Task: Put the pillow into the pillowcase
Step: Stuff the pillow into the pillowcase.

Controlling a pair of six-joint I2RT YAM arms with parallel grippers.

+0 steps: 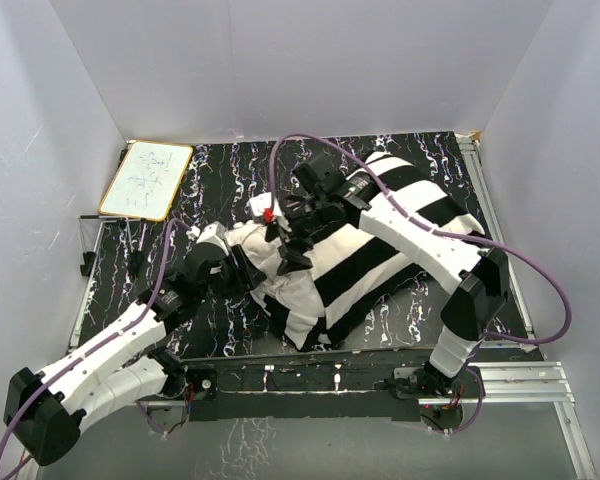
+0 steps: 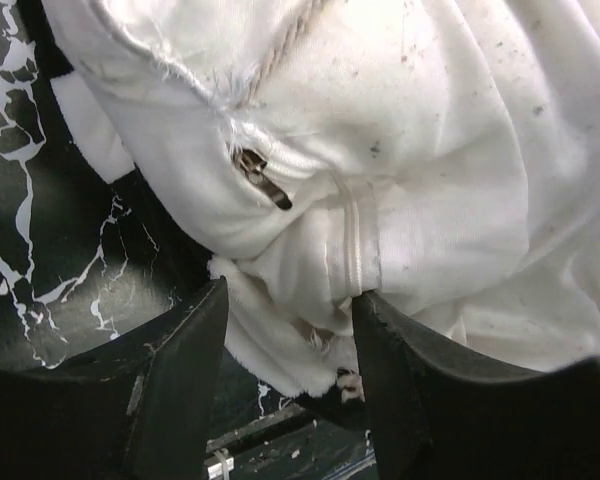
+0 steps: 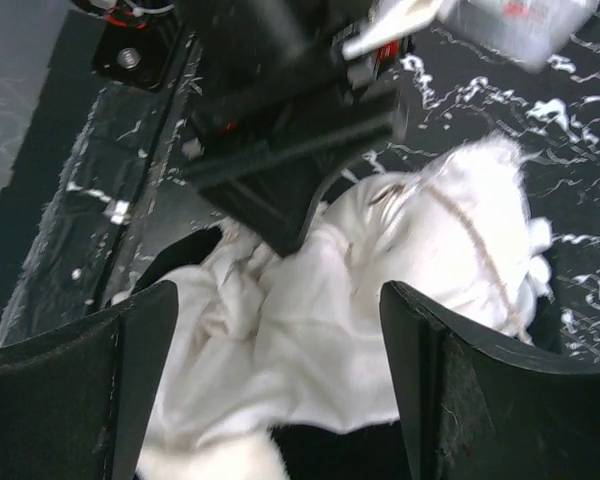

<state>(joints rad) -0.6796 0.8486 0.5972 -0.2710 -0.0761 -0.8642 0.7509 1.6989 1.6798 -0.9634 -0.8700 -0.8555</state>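
Observation:
The black-and-white striped pillowcase (image 1: 400, 230) lies across the middle right of the table. The white pillow (image 1: 255, 243) bulges, crumpled, out of its left end. In the left wrist view the pillow (image 2: 420, 170) shows a small zipper (image 2: 260, 175) and a frayed hem. My left gripper (image 2: 290, 300) is open, with that hem hanging between its fingers and brushing the right one. In the top view the left gripper (image 1: 248, 268) is at the pillow's left side. My right gripper (image 3: 280, 290) is open wide just above the bunched pillow (image 3: 410, 290). In the top view the right gripper (image 1: 285, 250) is close beside the left one.
A small whiteboard (image 1: 146, 180) lies at the back left corner of the black marbled table (image 1: 230, 170). White walls close in on three sides. A metal rail (image 1: 500, 375) runs along the near edge by the arm bases.

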